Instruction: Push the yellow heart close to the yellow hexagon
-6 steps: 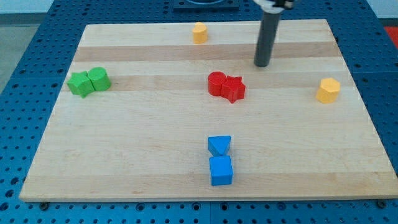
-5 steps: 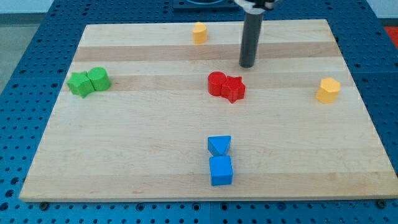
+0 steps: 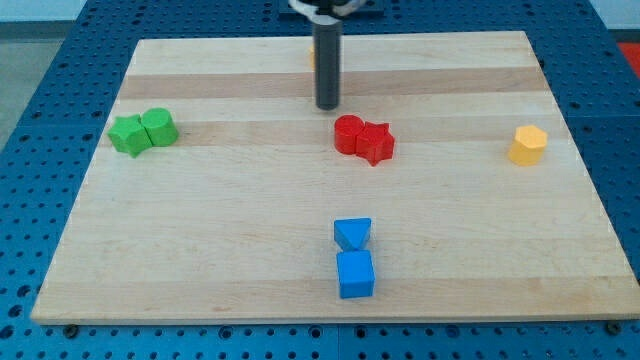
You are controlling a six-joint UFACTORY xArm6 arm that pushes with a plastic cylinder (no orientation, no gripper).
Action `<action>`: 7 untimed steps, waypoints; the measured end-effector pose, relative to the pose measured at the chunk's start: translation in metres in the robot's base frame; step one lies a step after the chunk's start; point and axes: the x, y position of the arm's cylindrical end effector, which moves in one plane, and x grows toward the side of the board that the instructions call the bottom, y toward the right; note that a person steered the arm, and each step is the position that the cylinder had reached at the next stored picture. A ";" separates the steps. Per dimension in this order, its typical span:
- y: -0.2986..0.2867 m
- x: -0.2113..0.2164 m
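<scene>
My tip (image 3: pixel 327 105) stands near the view's top, at the middle of the wooden board (image 3: pixel 200 250). The rod hides nearly all of the yellow heart (image 3: pixel 312 56), of which only a thin sliver shows at the rod's left edge, above the tip. I cannot tell if the rod touches it. The yellow hexagon (image 3: pixel 527 145) lies far off at the view's right edge of the board. The tip is just above and left of the red pair.
A red cylinder (image 3: pixel 348 133) and a red star (image 3: pixel 377 143) touch each other just below the tip. Two green blocks (image 3: pixel 127 134) (image 3: pixel 158 127) sit together at the left. A blue triangle (image 3: pixel 352 234) sits above a blue cube (image 3: pixel 355 274) at the bottom middle.
The rod has moved left along the board, from right of the yellow heart to in front of it. No block has visibly moved.
</scene>
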 end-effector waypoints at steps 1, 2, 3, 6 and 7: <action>-0.042 -0.022; -0.065 -0.061; -0.069 -0.097; -0.016 -0.095; 0.004 -0.083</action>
